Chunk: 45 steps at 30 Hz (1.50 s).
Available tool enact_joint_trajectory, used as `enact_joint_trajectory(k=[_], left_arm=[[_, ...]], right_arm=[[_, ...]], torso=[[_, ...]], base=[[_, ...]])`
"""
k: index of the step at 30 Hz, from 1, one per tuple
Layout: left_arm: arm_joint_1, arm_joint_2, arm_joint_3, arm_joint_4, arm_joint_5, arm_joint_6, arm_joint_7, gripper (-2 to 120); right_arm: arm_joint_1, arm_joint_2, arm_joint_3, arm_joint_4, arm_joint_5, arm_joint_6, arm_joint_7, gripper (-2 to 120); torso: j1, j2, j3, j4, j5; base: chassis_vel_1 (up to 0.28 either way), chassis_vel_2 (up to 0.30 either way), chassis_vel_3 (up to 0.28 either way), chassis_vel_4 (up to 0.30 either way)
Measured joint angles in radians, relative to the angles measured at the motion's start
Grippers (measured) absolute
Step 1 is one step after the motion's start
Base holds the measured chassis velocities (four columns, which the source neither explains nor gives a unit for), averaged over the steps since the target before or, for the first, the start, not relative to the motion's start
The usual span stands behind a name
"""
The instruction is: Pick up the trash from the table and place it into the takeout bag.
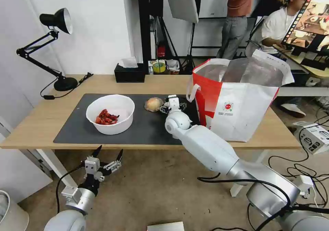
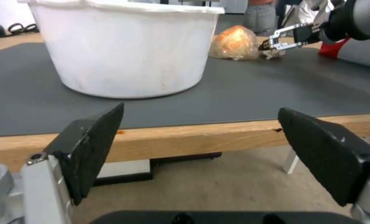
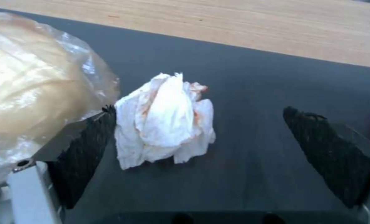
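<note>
On the dark grey mat (image 1: 75, 128) of the table (image 1: 102, 84) stand a white bowl (image 1: 109, 114) with red shell scraps and a tan plastic-wrapped ball (image 1: 154, 104). My right gripper (image 1: 168, 107) is low on the mat beside the ball, left of the red-and-white takeout bag (image 1: 240, 97). In the right wrist view it (image 3: 199, 109) is open around a crumpled white tissue (image 3: 164, 121), with one finger (image 3: 85, 146) against the ball (image 3: 31, 90). My left gripper (image 1: 107, 157) is held open in front of the table's front edge, facing the bowl (image 2: 127, 49).
A black desk lamp (image 1: 56, 20) stands at the table's back left and a black tissue box (image 1: 129, 74) at the back middle. Cables and a white box (image 1: 313, 137) lie on the floor to the right. People are behind the bag.
</note>
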Motion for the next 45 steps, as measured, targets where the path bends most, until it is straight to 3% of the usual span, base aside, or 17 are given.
enact_joint_trajectory(k=[13,15,16,21,24,36,38,45], left_arm=[[0.003,0.000,0.003,0.001,0.001,0.000,0.000,100],[0.004,-0.001,0.003,0.001,0.002,0.000,-0.001,100],[0.005,-0.002,0.003,0.001,0.002,0.000,-0.001,100],[0.007,-0.004,0.003,0.001,0.004,-0.001,-0.001,100],[0.010,-0.009,0.003,0.002,0.007,-0.003,-0.001,100],[0.011,-0.016,0.001,0.003,0.008,-0.009,0.000,100],[0.008,-0.020,0.000,0.003,0.009,-0.010,0.000,100],[0.008,-0.029,-0.005,-0.004,0.009,-0.013,0.001,100]], right_arm=[[-0.002,-0.006,0.001,-0.009,0.006,-0.001,0.002,96],[-0.001,-0.004,0.002,-0.013,0.010,-0.001,0.001,92],[0.002,-0.001,0.003,-0.018,0.014,-0.001,-0.001,82],[0.003,0.000,0.004,-0.022,0.017,0.000,-0.004,68],[0.001,-0.001,0.005,-0.021,0.019,0.001,-0.005,52],[-0.009,-0.005,0.007,-0.011,0.050,0.002,-0.007,14],[-0.003,-0.005,0.003,-0.010,0.066,0.002,-0.007,2],[0.014,-0.007,-0.006,0.007,0.084,0.009,-0.027,0]], torso=[[0.000,0.000,0.000,0.0000,0.0000],[0.000,0.000,0.000,0.0000,0.0000],[0.000,0.000,0.000,0.0000,-0.0001],[0.000,0.000,0.000,0.0000,0.0000],[0.000,0.000,0.000,0.0000,-0.0001],[0.000,0.000,0.000,0.0000,0.0000],[0.000,0.000,0.000,0.0000,0.0000],[0.000,0.000,0.000,0.0000,0.0000]], base=[[0.000,0.000,0.000,0.000],[0.000,0.000,0.000,0.000],[0.000,0.000,0.000,0.000],[0.000,0.000,0.000,0.000],[0.000,0.000,0.000,0.000],[0.000,0.000,0.000,0.000],[0.000,0.000,0.000,0.000],[0.000,0.000,0.000,0.000]])
